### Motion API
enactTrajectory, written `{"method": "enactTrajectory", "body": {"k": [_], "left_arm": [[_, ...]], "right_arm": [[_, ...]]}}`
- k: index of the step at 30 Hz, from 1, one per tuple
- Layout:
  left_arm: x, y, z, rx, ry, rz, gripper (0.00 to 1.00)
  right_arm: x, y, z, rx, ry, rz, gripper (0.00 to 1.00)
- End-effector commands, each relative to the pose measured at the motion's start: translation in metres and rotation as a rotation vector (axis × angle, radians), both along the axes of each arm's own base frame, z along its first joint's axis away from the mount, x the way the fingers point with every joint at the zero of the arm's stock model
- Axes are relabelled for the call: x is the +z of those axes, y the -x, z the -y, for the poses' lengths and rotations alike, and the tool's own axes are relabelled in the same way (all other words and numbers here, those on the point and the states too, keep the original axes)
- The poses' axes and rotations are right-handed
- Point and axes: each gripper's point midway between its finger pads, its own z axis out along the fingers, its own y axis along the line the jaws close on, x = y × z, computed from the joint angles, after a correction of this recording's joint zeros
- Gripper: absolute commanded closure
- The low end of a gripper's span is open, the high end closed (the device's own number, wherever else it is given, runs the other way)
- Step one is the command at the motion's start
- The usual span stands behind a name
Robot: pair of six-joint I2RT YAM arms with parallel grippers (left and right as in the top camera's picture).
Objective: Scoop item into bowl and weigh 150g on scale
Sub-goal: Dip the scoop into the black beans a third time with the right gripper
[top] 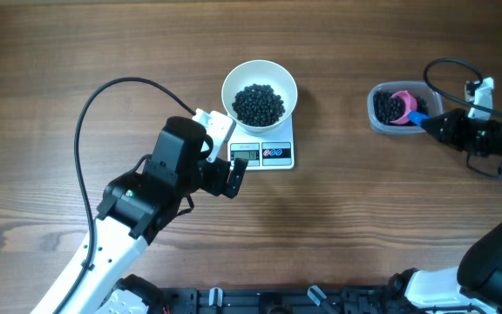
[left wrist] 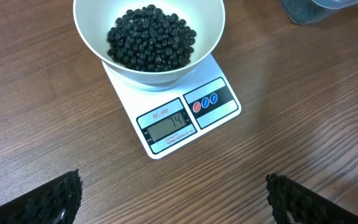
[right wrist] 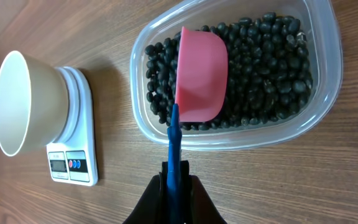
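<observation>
- I see the scale [top: 273,153] midway across the worktop [top: 59,52], toward its far edge, with the bowl [top: 232,80] on it.
- Beans [top: 259,103] lie in the bowl.
- The tub [top: 375,109] sits near the right edge, with the scoop [top: 397,106] in it.
- My left fingers [top: 234,179] are just before the scale.

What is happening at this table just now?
The right hand grips a pink scoop by its blue handle, with the scoop in a clear tub of black beans. A white bowl, already holding some beans, stands on the scale. The left hand is open and empty, near the scale's display side.
</observation>
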Motion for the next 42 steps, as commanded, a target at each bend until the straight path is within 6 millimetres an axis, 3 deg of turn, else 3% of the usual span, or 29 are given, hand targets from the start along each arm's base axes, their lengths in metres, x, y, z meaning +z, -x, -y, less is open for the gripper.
{"method": "enactTrajectory", "body": {"k": [1,19,32,37,42], "left_arm": [[-0.001,0.002,0.003,-0.026,0.0,-0.003,0.0],[-0.001,0.002,0.003,-0.026,-0.001,-0.003,0.0],[-0.001,0.002,0.003,-0.026,-0.001,-0.003,0.0],[-0.001,0.002,0.003,-0.026,-0.001,-0.003,0.0],[-0.001,0.002,0.003,-0.027,-0.001,-0.003,0.0]], "right_arm": [[0.005,-0.003,-0.01,-0.019,-0.107,0.003,0.96],[0.013,-0.002,-0.022,-0.053,-0.225,-0.023,0.96],[0.015,-0.01,-0.015,-0.101,-0.225,-0.011,0.96],[0.017,-0.005,0.003,-0.16,-0.254,-0.01,0.96],[0.018,0.003,0.006,-0.18,-0.291,-0.026,0.96]]}}
